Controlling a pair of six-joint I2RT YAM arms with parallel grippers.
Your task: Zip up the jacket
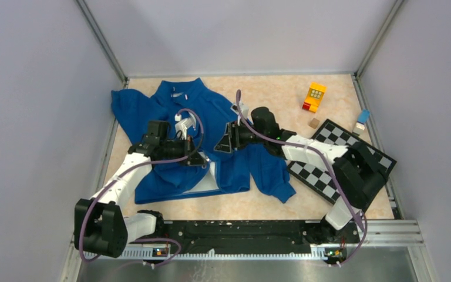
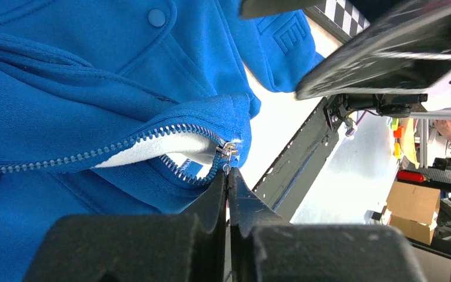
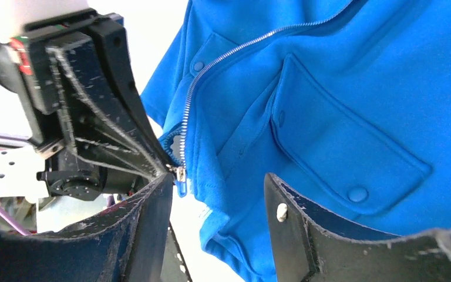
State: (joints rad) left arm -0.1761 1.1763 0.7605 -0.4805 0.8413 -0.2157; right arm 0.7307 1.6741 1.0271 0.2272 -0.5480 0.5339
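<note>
The royal-blue jacket (image 1: 214,108) lies spread on the table, collar at the far side, with its front open near the hem and pale lining showing (image 1: 208,179). My left gripper (image 1: 204,160) is shut on the metal zipper pull (image 2: 228,166) at the bottom of the zipper; the slider (image 2: 229,149) sits just beyond the fingertips (image 2: 217,188). The teeth above it are parted over white lining (image 2: 152,148). My right gripper (image 1: 219,145) is open, its jaws empty above the jacket's front, next to the slider (image 3: 180,173). A patch pocket (image 3: 340,147) lies above it.
A black-and-white checkerboard (image 1: 329,161) lies right of the jacket under my right arm. A yellow and red toy block (image 1: 315,96), a small brown cube (image 1: 313,123) and a small blue block (image 1: 363,116) sit at the far right. Walls enclose the table.
</note>
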